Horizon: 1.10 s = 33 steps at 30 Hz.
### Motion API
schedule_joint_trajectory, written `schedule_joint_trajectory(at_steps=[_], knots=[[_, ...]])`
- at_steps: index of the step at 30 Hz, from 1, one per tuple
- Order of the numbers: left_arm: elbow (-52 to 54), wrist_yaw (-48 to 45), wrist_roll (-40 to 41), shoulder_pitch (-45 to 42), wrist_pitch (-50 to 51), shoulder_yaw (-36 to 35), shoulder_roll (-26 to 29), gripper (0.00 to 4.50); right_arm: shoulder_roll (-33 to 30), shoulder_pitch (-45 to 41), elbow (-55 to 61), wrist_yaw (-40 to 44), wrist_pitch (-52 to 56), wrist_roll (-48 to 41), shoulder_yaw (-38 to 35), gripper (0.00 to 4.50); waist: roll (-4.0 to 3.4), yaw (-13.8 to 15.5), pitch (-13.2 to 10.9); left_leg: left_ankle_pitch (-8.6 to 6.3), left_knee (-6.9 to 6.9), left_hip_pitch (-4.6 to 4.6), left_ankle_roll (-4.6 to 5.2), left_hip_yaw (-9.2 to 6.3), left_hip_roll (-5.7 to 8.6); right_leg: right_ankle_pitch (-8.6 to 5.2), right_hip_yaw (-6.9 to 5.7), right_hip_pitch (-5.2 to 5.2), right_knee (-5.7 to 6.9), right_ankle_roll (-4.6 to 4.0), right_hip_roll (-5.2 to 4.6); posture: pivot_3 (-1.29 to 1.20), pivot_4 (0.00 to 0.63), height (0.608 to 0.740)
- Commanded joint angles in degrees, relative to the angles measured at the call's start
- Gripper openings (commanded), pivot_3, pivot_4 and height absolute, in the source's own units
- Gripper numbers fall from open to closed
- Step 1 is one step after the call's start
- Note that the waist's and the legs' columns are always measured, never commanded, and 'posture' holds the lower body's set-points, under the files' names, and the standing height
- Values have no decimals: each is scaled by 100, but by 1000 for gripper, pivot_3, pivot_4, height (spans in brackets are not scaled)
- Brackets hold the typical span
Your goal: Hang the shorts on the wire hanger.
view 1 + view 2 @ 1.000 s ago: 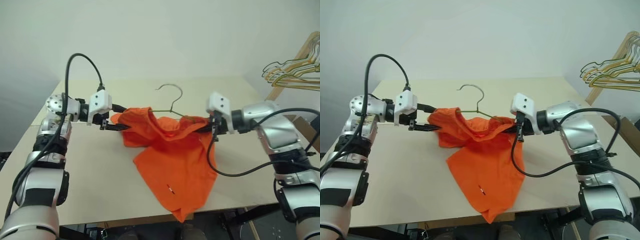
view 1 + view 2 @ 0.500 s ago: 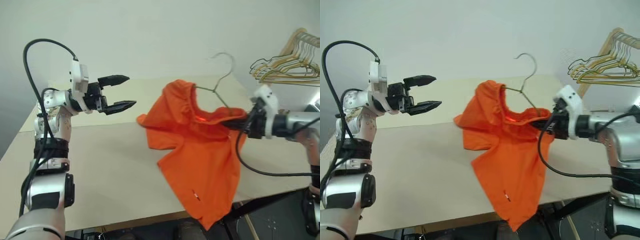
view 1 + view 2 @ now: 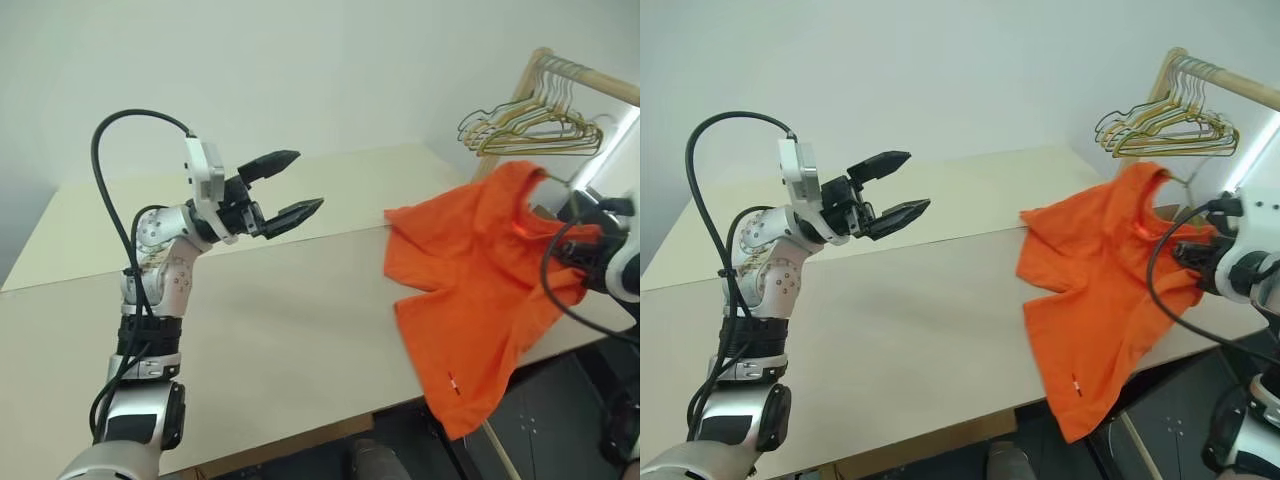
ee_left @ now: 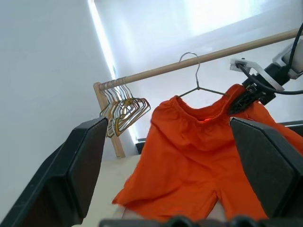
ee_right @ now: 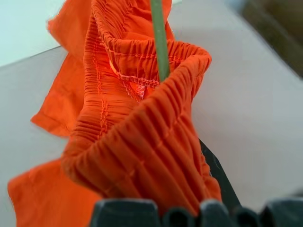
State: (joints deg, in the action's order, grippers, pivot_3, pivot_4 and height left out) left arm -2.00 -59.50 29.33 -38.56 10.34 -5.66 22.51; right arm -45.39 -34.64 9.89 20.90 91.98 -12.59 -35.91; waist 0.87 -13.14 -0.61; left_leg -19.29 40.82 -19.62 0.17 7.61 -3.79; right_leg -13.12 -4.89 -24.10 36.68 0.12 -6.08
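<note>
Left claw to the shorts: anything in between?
Nothing. In the left eye view, bare table lies between the open left claw and the shorts.

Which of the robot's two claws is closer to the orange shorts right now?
Right. The right gripper is shut on the shorts' waistband; the left gripper hangs open above the table, well apart.

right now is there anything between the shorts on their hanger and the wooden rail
Nothing visible. The right gripper holds the shorts up on the wire hanger, its hook just under the wooden rail. The bunch of hangers hangs off toward the rail's post end, clear of the hook.
</note>
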Motion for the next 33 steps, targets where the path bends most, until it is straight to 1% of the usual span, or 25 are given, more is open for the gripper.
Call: schedule_joint_trajectory(at_steps=[1, 5, 8, 10, 12, 18, 21, 24, 25, 26, 29, 33], knots=[[420, 277, 24, 20, 2, 68, -92, 4445, 165, -501, -238, -909, -471, 594, -425, 0, -13, -51, 7, -1, -2, 2, 1, 2, 1, -1, 8, 0, 2, 3, 0, -317, 0, 740], [677, 477, 68, 175, 98, 170, -205, 4445, 291, -687, -778, -1573, -1213, 968, -262, 0, -18, -144, 11, -1, -11, 28, 2, 18, 4, -3, 34, 10, 6, 8, 1, -294, 0, 740], [888, 639, -10, 378, 130, 315, -281, 4445, 386, -905, -1331, -2035, -1904, 1164, -208, 0, -37, -215, 20, -3, -12, 36, 6, 27, 6, -3, 55, 15, 6, 15, 1, -282, 0, 740], [1088, 625, -185, 576, 26, 524, -244, 4445, 419, -1150, -1876, -2475, -2467, 1279, -294, 0, -48, -257, 18, -6, -13, 41, 11, 37, 9, -1, 80, 15, 6, 23, 1, -276, 0, 740], [1218, 664, -152, 704, 28, 604, -286, 4445, 389, -1337, -2336, -2691, -2860, 1262, -373, 0, -52, -303, 17, -7, -14, 45, 13, 43, 12, 0, 94, 16, 6, 26, 1, -268, 0, 740], [1428, 780, 45, 930, 36, 660, -499, 4445, 24, -1971, -3836, -2971, -3857, 1129, -350, 0, -64, -339, 14, -8, -21, 55, 16, 46, 12, 0, 112, 29, -1, 32, 1, -249, 0, 740], [1390, 799, 1, 913, -13, 680, -528, 4445, -186, -2305, -4627, -3114, -4245, 1009, -395, 0, -74, -337, 8, -9, -29, 71, 17, 48, 13, -2, 116, 44, -6, 35, 1, -246, 0, 740], [1355, 804, -1, 883, -33, 707, -555, 4445, -477, -2626, -5601, -3182, -4839, 882, -396, 0, -77, -335, 3, -9, -77, 140, 17, 48, 12, -10, 112, 116, -54, 48, 2, -244, 0, 740], [1350, 787, -28, 881, -49, 734, -544, 4445, -590, -2753, -5980, -3202, -5040, 797, -442, 0, -78, -335, 3, -9, -85, 148, 19, 49, 15, -28, 114, 124, -62, 79, 2, -244, 0, 740], [1340, 772, -56, 882, -65, 758, -534, 4445, -684, -2868, -6318, -3228, -5215, 707, -482, 0, -78, -336, 2, -10, -90, 150, 20, 49, 18, -30, 116, 127, -66, 86, 0, -240, 0, 740], [1345, 740, -65, 902, -73, 773, -499, 4445, -874, -3088, -7056, -3398, -5505, 443, -632, 0, -77, -336, 0, -10, -99, 149, 21, 52, 20, -26, 120, 127, -74, 82, 0, -235, 0, 740], [1398, 718, -34, 943, -64, 768, -444, 4445, -1009, -3170, -7591, -3554, -5683, 177, -667, 0, -77, -332, -2, -9, -98, 152, 20, 52, 18, -25, 120, 132, -73, 83, -2, -223, 0, 740]])
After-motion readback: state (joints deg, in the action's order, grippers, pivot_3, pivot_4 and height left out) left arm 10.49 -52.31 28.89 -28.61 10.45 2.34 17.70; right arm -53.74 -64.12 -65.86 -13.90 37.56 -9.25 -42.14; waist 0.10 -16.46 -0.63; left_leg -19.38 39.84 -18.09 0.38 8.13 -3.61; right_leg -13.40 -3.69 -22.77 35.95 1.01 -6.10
